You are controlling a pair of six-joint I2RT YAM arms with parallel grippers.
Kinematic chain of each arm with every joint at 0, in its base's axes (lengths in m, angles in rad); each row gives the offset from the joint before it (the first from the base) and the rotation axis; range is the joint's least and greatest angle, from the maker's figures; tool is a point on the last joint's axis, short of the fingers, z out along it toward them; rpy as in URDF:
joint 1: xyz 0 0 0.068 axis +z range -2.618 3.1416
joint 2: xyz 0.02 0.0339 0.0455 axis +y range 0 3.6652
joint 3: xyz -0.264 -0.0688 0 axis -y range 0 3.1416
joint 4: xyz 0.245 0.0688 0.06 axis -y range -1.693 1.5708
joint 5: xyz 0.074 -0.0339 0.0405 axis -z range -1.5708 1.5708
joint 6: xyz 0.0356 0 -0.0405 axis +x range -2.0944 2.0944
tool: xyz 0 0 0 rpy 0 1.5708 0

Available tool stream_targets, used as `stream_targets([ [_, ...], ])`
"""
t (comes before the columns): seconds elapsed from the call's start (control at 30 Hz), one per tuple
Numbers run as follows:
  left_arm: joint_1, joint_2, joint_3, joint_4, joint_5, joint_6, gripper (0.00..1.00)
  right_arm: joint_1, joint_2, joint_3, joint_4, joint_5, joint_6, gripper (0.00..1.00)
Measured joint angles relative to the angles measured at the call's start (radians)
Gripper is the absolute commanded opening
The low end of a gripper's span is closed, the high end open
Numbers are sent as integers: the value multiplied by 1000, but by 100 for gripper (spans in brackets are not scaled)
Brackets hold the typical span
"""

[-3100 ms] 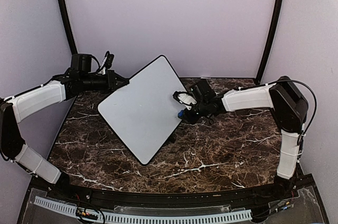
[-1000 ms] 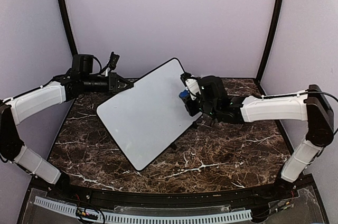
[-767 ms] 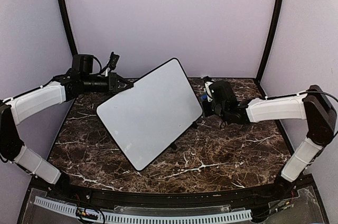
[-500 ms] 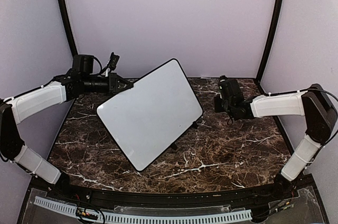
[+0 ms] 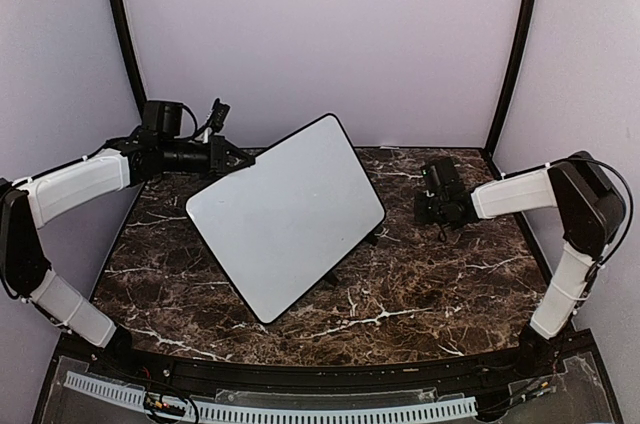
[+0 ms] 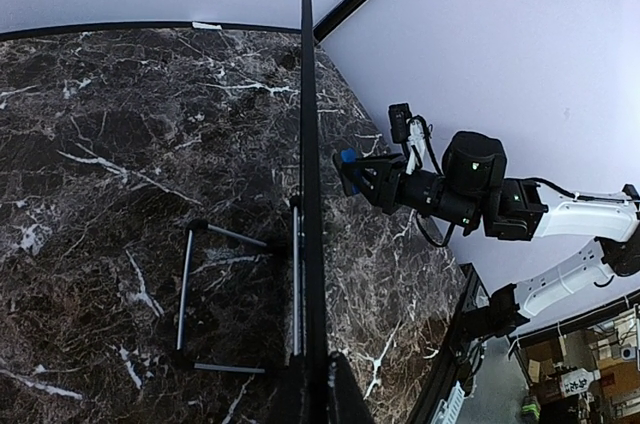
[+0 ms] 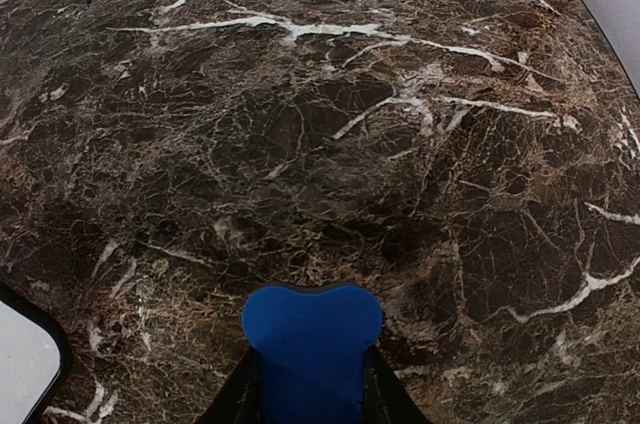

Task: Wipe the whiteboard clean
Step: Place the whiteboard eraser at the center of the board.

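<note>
Marble tbl point(image 5: 400, 284) | whiteboard point(image 5: 285, 219) edge in L tool point(image 5: 238, 159) | R tool point(image 7: 310, 389) (eraser point(image 7: 312, 329)) apart

We are looking at a dark brown, white-veined marble desk point(image 5: 420, 274). Lilac walls point(image 5: 320, 34) are closing in behind and beside the desk, with black poles point(image 5: 513, 44) rising at its rear corners. A white slotted strip point(image 5: 270, 411) is running along its near edge. A blue eraser block point(image 7: 312, 344) is showing over its right rear part.

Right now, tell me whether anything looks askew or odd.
The whiteboard stands tilted rather than flat, its edge pinched in the left claw. The right claw holds the blue eraser away from it.
</note>
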Motion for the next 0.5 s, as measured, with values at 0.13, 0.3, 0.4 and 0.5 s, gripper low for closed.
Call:
stream_targets([
  [0.13,0,2,1,-6,-4,-2,0,-8,0,0,-2,-26,10,33],
  [0.3,-2,2,14,-21,-12,-6,0,-20,0,0,-2,-50,23,43],
  [0.4,-2,2,17,-27,-19,-10,0,-28,0,0,-3,-70,39,51],
  [0.5,-5,5,27,-37,-27,-15,0,-40,2,0,-1,-100,53,58],
])
